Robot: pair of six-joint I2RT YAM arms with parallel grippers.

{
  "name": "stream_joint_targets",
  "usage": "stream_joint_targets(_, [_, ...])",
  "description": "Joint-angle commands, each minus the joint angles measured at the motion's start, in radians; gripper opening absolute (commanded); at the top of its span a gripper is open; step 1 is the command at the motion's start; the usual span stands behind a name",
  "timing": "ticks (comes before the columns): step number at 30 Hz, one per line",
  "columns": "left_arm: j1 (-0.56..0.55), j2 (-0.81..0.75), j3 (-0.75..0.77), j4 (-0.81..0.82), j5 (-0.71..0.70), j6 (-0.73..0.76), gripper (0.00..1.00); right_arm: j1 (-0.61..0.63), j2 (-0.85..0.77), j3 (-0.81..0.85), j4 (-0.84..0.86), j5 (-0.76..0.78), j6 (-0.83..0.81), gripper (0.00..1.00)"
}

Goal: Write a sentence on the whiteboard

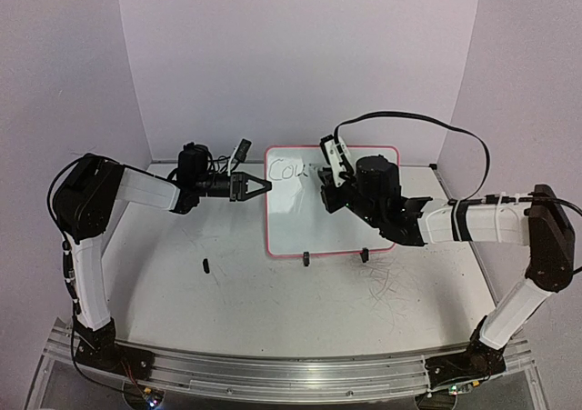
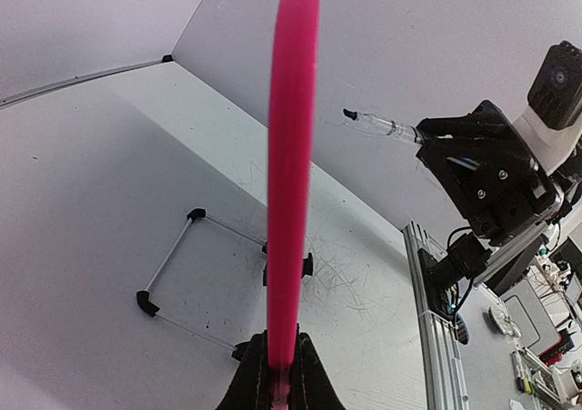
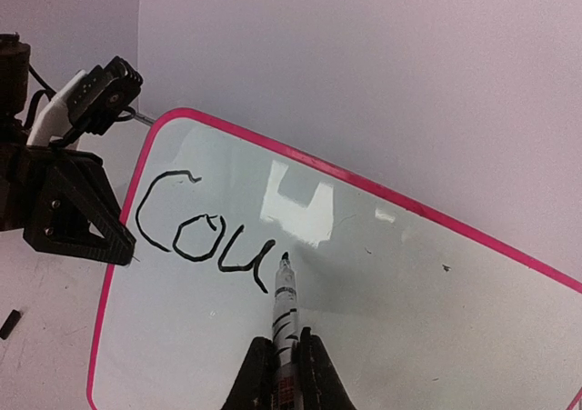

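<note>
Whiteboard (image 1: pixel 332 219) stands mid-table, "Cou" written on it
Top view: left gripper (image 1: pixel 264 185) clamped on its left edge. Left wrist: the pink frame (image 2: pixel 293 155) edge-on. Right wrist — right gripper (image 3: pixel 285 354) pinching a marker (image 3: pixel 284 305), tip by the "u".

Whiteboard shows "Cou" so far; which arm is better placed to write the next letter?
Right. The right gripper is shut on the marker, its tip beside the written "Cou". The left gripper is shut on the edge of the whiteboard, steadying it, with no pen.
</note>
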Motion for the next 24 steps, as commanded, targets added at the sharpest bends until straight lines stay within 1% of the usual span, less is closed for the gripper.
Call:
stream_joint_targets(1, [-0.016,-0.051,0.007,0.005,0.035,0.005,0.0,-0.004,0.006,0.03,0.046,-0.011,-0.013,0.0])
stream_joint_targets(8, [-0.015,-0.053,0.007,0.005,0.035,0.005,0.0,-0.005,0.026,0.041,0.043,0.029,-0.001,0.0])
stream_joint_targets(24, [-0.015,-0.054,0.008,0.004,0.037,0.005,0.0,-0.005,0.061,0.078,0.057,0.033,-0.001,0.0])
